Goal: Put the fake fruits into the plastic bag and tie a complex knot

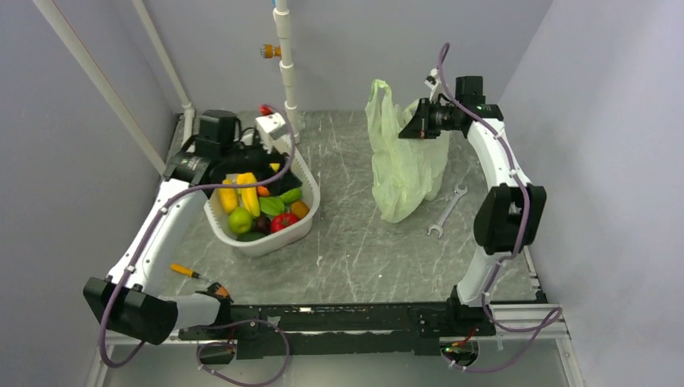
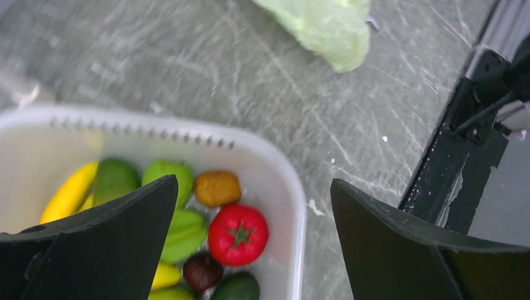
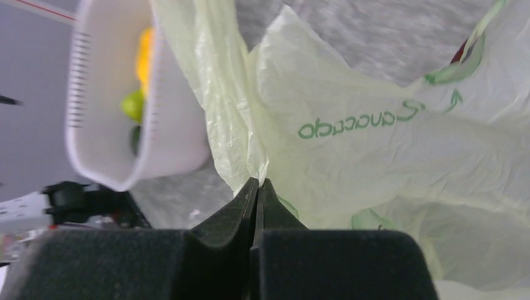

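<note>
The fake fruits [image 1: 260,208] lie in a white basin [image 1: 298,230] at the left: yellow bananas, green ones, a red tomato [image 2: 237,234], a brown-orange one [image 2: 216,188] and a dark one [image 2: 202,270]. My left gripper [image 2: 253,206] is open and empty above the basin's right side, over the tomato. The pale-green plastic bag [image 1: 403,157] hangs at the centre right, its bottom on the table. My right gripper [image 3: 257,182] is shut on a fold of the bag [image 3: 350,137] and holds it up. One handle loop [image 1: 377,90] stands free at the top. No knot shows.
A wrench [image 1: 448,210] lies on the table right of the bag. An orange-handled screwdriver [image 1: 193,274] lies by the left arm's base. A white pipe [image 1: 286,72] stands behind the basin. Walls close in on both sides.
</note>
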Controlling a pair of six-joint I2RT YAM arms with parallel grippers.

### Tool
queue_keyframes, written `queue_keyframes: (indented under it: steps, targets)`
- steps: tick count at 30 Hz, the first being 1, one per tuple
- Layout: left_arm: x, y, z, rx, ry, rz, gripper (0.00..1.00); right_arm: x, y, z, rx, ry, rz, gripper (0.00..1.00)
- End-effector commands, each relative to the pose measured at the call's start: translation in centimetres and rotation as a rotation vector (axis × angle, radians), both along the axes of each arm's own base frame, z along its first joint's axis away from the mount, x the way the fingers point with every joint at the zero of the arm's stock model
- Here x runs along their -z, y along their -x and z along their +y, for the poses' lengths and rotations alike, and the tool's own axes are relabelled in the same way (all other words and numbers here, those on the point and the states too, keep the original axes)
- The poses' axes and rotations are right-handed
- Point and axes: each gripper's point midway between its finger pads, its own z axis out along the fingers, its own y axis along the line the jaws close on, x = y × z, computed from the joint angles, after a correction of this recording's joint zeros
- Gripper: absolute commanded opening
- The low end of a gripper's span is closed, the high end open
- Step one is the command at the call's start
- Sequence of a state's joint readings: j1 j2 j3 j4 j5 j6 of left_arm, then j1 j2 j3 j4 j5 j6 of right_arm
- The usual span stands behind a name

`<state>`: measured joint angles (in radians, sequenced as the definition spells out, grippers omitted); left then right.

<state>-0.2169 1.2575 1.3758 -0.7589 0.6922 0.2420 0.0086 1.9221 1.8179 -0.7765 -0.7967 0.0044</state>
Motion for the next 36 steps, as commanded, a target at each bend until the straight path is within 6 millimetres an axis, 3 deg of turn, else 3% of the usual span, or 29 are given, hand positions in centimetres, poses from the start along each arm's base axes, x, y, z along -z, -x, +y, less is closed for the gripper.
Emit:
queue_keyframes:
  steps: [1,2,6,10,13,16,17,18,19,20,23,26,29,31,33,34,35,36]
  targets:
    - [-2.8,-1.0,-6.2,0.193,0.021,-0.272,0.99,-4.0,1.7,2.2,0.019,-0.231,0.003,0.0]
    - [-1.7,-1.2,-8.2,0.229,-0.001,-0.258,0.99,-4.3,2.0,2.3,0.025,-0.253,0.004,0.0]
    - [0.9,-2.0,-13.2,0.288,-0.036,-0.214,0.99,-6.0,2.9,2.5,0.089,-0.315,-0.023,0.0]
    - [3.0,-0.3,-17.3,0.365,0.047,-0.107,0.99,-7.5,2.7,2.1,0.185,-0.357,-0.052,0.0]
    - [5.3,0.6,-19.2,0.367,0.044,-0.069,0.99,-7.6,3.0,2.1,0.221,-0.394,-0.045,0.0]
    - [7.2,-1.1,-19.9,0.272,0.009,-0.055,0.99,-7.1,3.6,1.6,0.239,-0.398,-0.034,0.0]
    - [7.7,-1.8,-20.0,0.252,-0.008,-0.043,0.91,-6.9,3.6,1.0,0.253,-0.394,-0.035,0.0]
    - [9.0,-2.1,-20.1,0.251,-0.051,-0.007,0.73,-6.7,3.8,0.7,0.262,-0.389,-0.034,0.0]
    - [8.7,-2.3,-20.5,0.262,-0.062,0.011,0.53,-6.6,4.0,0.3,0.273,-0.386,-0.034,0.0]
    - [9.6,-2.0,-20.2,0.277,-0.089,0.057,0.45,-6.5,4.0,-0.2,0.284,-0.381,-0.037,0.0]
    - [9.4,-0.8,-20.1,0.35,-0.081,0.096,0.01,-5.6,4.0,-2.6,0.339,-0.347,-0.03,0.0]
    - [8.6,-0.2,-18.3,0.371,-0.08,0.054,0.0,-4.6,3.6,-7.2,0.426,-0.278,-0.052,0.0]
    - [9.2,1.2,-16.1,0.428,-0.108,0.026,0.0,-2.9,3.1,-13.7,0.571,-0.139,-0.093,0.0]
    - [10.0,2.5,-15.0,0.492,-0.146,-0.011,0.0,-1.8,3.2,-16.0,0.6,-0.079,-0.095,0.0]
    - [10.3,2.8,-14.8,0.523,-0.15,-0.054,0.0,-1.4,4.0,-14.9,0.459,-0.075,-0.076,0.0]
    - [10.0,2.7,-15.0,0.534,-0.147,-0.078,0.0,-1.3,4.6,-13.6,0.37,-0.089,-0.05,0.05]
    - [9.7,2.5,-15.4,0.55,-0.146,-0.1,0.0,-1.2,5.2,-12.6,0.307,-0.09,-0.035,0.19]
    - [9.4,2.2,-15.8,0.563,-0.148,-0.118,0.0,-1.4,5.5,-12.0,0.256,-0.087,-0.04,0.43]
